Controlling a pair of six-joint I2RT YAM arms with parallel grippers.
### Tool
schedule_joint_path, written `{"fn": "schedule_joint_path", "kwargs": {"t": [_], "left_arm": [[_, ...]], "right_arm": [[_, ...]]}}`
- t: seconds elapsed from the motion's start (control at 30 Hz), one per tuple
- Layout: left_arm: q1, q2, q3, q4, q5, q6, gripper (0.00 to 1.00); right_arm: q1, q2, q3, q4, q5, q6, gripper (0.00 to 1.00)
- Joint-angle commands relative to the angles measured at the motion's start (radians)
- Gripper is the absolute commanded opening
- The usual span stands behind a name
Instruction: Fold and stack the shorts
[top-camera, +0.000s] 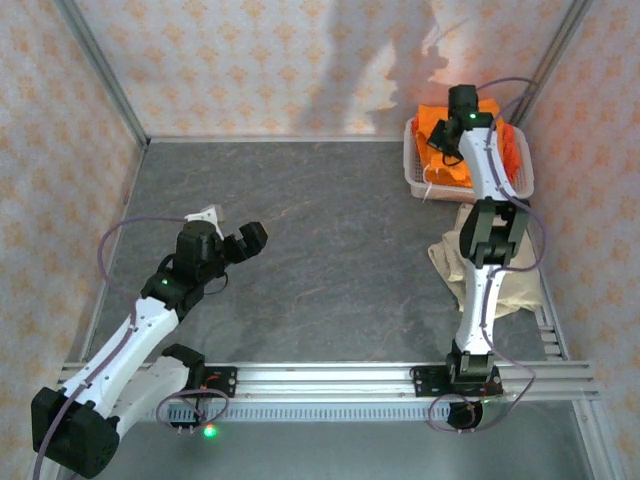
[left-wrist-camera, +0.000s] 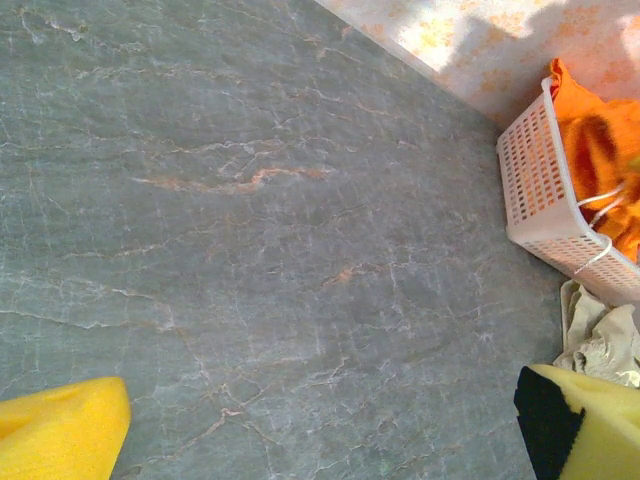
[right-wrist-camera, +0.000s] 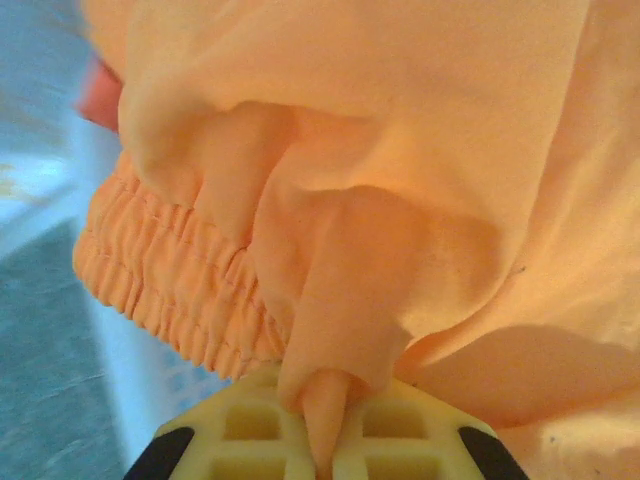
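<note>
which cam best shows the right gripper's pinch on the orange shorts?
Right wrist: a fold of the orange shorts is pinched in the shut right gripper, with the waistband beside it. In top external, the right arm reaches over the white basket and hides the contact. Left wrist shows orange cloth in the basket, far off.

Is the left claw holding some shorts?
No, the left claw is open above the table, nothing between its yellow fingers.
</note>
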Motion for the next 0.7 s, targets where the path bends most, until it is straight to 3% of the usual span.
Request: {"fn": "schedule_joint_path", "kwargs": {"t": [0.0,0.33,0.67], "left_arm": [[0.007,-0.007,-0.019,0.005,-0.009,-0.008,1.0],[0.007,-0.011,-0.029,0.014,-0.009,-0.014,1.0],[0.007,-0.022,-0.042,0.03,-0.011,-0.032,1.0]], "right_arm": [[0.01,-0.16,-0.055,0.099,-0.033,0.028,0.0],[0.073,-0.34,0.03,0.125,-0.15,0.026,0.0],[0.353,-0.412,0.137,0.105,-0.267,-0.077,0.0]]}}
